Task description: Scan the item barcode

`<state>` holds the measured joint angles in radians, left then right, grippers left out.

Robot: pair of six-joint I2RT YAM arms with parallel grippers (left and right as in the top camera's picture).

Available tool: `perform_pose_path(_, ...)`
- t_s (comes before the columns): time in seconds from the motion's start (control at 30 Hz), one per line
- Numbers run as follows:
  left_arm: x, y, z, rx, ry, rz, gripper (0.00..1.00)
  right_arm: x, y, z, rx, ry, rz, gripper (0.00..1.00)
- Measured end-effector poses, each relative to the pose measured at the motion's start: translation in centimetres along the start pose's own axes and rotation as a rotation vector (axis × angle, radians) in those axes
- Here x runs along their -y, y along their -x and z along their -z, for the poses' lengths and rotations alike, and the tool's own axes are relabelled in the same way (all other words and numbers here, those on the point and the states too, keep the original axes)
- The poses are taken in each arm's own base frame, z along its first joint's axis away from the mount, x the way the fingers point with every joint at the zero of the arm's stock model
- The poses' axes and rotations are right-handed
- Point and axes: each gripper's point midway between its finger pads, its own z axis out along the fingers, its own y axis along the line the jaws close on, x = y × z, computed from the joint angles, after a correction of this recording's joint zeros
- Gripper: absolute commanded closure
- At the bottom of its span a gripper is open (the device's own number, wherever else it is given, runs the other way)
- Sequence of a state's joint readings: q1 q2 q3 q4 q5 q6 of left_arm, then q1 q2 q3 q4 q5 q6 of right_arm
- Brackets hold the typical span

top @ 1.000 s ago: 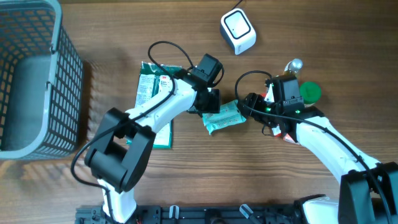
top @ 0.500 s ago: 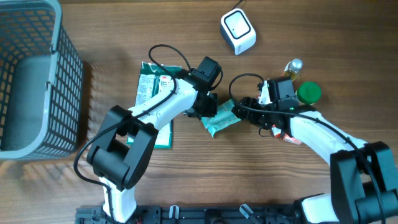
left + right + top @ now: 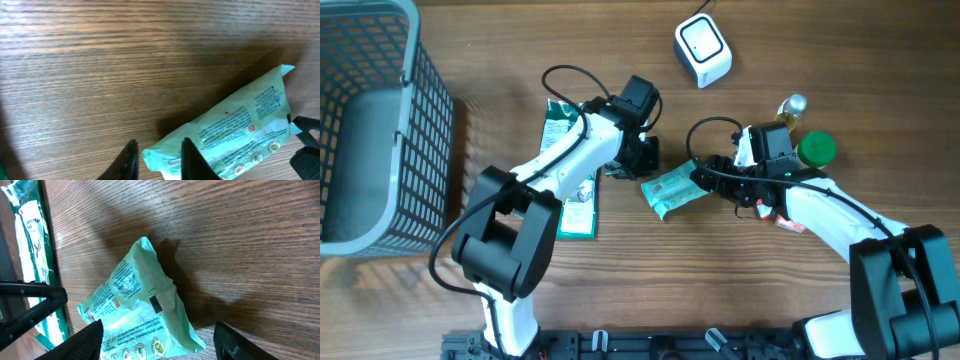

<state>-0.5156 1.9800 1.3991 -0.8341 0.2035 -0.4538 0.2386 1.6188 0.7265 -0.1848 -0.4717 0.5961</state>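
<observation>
- The pale green packet point(image 3: 670, 188) sits mid-worktop point(image 3: 840, 60), tilted, with one end lifted and a shadow beneath it.
- The right pincer point(image 3: 705, 180) is open around the packet's right end. In its wrist view the packet fills the space between the widely set fingers point(image 3: 90, 335).
- The left pincer point(image 3: 642, 158) is just beside the packet's left end and holds nothing. Its fingers point(image 3: 187, 155) are drawn close together, with the packet's edge showing in the narrow gap.
- The white scanner point(image 3: 703, 50) stands at the far edge, well apart from the packet.
- A flat green pack point(image 3: 560, 130) lies under the left arm.
- A grey basket point(image 3: 420, 120) stands far left.
</observation>
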Motion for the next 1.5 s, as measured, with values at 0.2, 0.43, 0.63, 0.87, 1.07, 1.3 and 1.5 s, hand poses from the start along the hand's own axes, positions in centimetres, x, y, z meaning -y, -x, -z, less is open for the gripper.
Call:
perform_pose_path(0.2, 0.1, -0.3, -0.2, -0.007, -0.003, -0.003, 0.89, 0.0, 0.0, 0.0, 0.000, 0.000, 0.000, 0.29)
perform_pose_path(0.43, -0.4, -1.5, -1.1, -0.042, 0.001, -0.013, 0.76, 0.0, 0.0, 0.0, 0.000, 0.000, 0.000, 0.29)
perform_pose_path(0.63, -0.2, -1.5, -0.3, -0.095, -0.126, -0.036, 0.69, 0.0, 0.0, 0.0, 0.000, 0.000, 0.000, 0.29)
perform_pose_path(0.87, 0.3, -1.4, 0.1, -0.091, -0.168, -0.080, 0.69, 0.0, 0.0, 0.0, 0.000, -0.001, 0.000, 0.29)
perform_pose_path(1.07, 1.4, -1.7, -0.3, -0.089, -0.179, -0.125, 0.70, 0.0, 0.0, 0.0, 0.000, -0.001, 0.000, 0.29)
perform_pose_path(1.3, 0.6, -1.7, -1.2, -0.095, -0.139, -0.119, 0.72, 0.0, 0.0, 0.0, 0.000, -0.001, 0.000, 0.29)
perform_pose_path(1.5, 0.3, -1.6, -1.2, -0.089, -0.127, -0.119, 0.73, 0.0, 0.0, 0.0, 0.000, -0.001, 0.000, 0.30)
